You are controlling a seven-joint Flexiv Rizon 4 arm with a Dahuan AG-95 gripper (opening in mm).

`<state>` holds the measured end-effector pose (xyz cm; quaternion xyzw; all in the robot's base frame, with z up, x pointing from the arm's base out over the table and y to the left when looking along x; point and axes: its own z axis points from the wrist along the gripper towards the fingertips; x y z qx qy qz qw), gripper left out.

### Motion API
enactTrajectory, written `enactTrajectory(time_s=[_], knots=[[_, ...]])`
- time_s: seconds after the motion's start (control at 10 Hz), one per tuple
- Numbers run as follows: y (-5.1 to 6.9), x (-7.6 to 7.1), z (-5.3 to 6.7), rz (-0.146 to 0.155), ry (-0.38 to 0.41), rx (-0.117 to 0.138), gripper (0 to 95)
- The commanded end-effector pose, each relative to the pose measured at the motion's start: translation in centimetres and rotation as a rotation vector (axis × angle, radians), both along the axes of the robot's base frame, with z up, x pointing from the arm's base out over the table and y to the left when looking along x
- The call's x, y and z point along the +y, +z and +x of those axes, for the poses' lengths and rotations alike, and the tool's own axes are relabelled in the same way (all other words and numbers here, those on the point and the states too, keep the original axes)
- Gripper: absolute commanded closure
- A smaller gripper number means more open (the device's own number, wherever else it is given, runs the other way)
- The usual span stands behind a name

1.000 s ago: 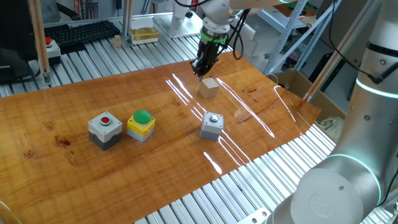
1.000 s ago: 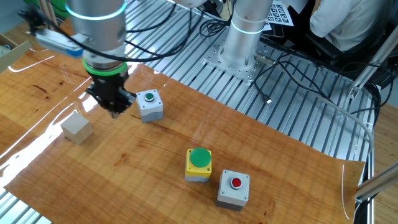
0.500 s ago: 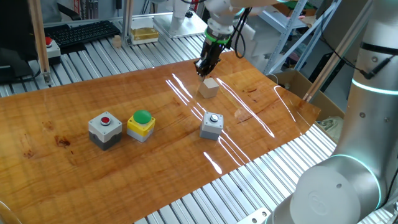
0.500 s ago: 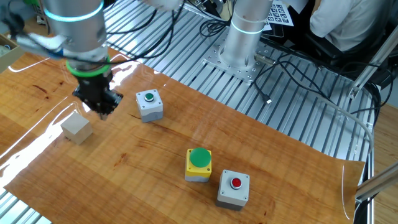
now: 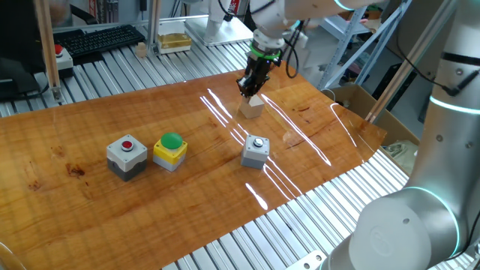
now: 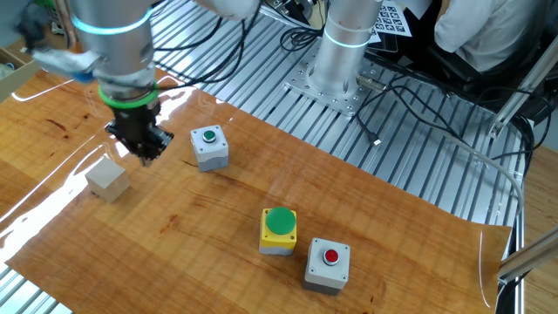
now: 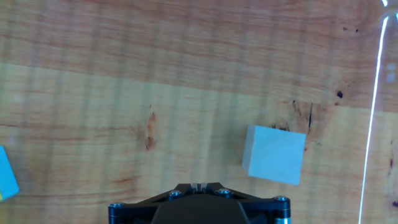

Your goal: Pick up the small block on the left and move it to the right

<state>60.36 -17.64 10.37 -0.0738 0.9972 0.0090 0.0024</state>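
Note:
The small block (image 5: 252, 106) is a plain pale wooden cube on the wooden board, also seen in the other fixed view (image 6: 107, 180). In the hand view it lies to the right of centre (image 7: 273, 154), looking bluish-white. My gripper (image 5: 247, 91) hovers well above the board, beside the block and apart from it; in the other fixed view it (image 6: 146, 157) is between the block and a grey button box. In the hand view its fingertips (image 7: 198, 185) are pressed together with nothing between them. The gripper is shut and empty.
A grey box with a green button (image 5: 255, 151) stands near the block, also in the other fixed view (image 6: 209, 146). A yellow box with a green button (image 5: 170, 151) and a grey box with a red button (image 5: 126, 157) stand farther away. Metal rails surround the board.
The gripper has moved a short way sideways toward the block, coming down slightly and staying shut. The block and the button boxes have not moved.

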Motion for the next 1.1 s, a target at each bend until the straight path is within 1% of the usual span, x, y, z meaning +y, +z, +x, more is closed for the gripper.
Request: enactTrajectory(time_s=[0.1, 0.3, 0.5, 0.6, 0.7, 0.8, 1.0, 1.1], knots=[[0.01, 0.02, -0.51, -0.006, -0.012, 0.003, 95.0], [0.00, 0.02, -0.51, -0.004, -0.018, -0.001, 95.0], [-0.08, 0.04, -0.51, -0.006, -0.015, 0.004, 95.0], [-0.10, 0.06, -0.50, -0.011, -0.013, -0.004, 95.0], [-0.11, 0.08, -0.49, -0.009, -0.008, -0.003, 95.0], [-0.11, 0.08, -0.49, -0.014, -0.017, 0.001, 95.0], [-0.11, 0.08, -0.49, -0.012, -0.025, 0.036, 95.0], [-0.11, 0.08, -0.49, -0.033, -0.061, 0.042, 95.0]])
